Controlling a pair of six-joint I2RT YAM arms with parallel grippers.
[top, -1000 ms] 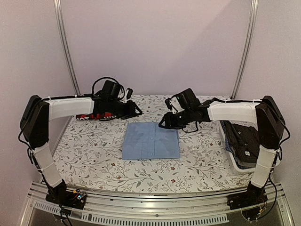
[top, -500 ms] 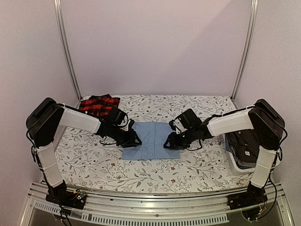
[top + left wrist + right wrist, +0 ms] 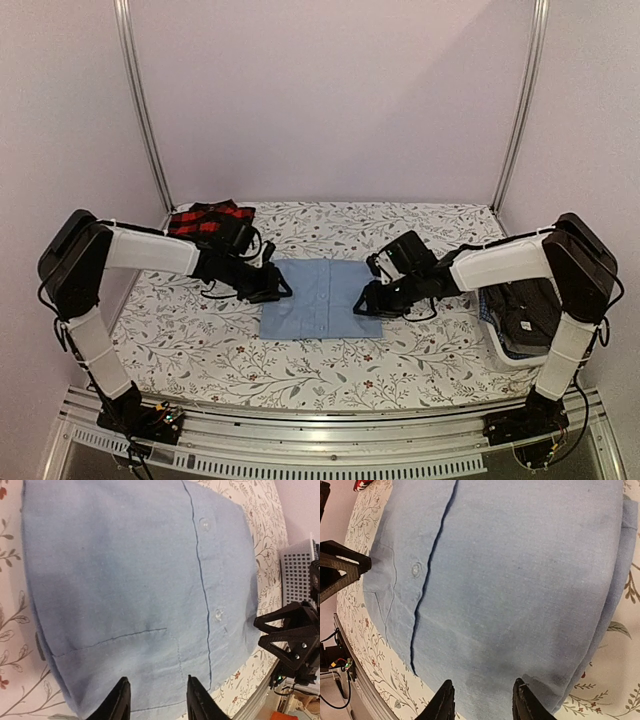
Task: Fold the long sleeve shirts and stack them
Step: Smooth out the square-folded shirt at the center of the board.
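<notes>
A light blue long sleeve shirt (image 3: 322,298) lies folded into a flat rectangle in the middle of the table, button placket up. My left gripper (image 3: 281,290) hovers low at its left edge, and in the left wrist view it (image 3: 157,686) is open, its fingers apart above the blue cloth (image 3: 130,580) with nothing pinched. My right gripper (image 3: 363,304) sits at the shirt's right edge, likewise open (image 3: 484,687) over the cloth (image 3: 510,570). A folded red-and-black plaid shirt (image 3: 207,220) lies at the back left. Dark shirts (image 3: 520,305) lie in the basket.
A white plastic basket (image 3: 497,345) stands at the table's right edge, also seen in the left wrist view (image 3: 297,570). The table wears a floral cloth (image 3: 330,375). Metal rails (image 3: 140,110) rise at the back corners.
Both arms came forward and down from the back of the table to the blue shirt's left and right edges. The plaid shirt, mostly hidden under the left arm before, now shows.
</notes>
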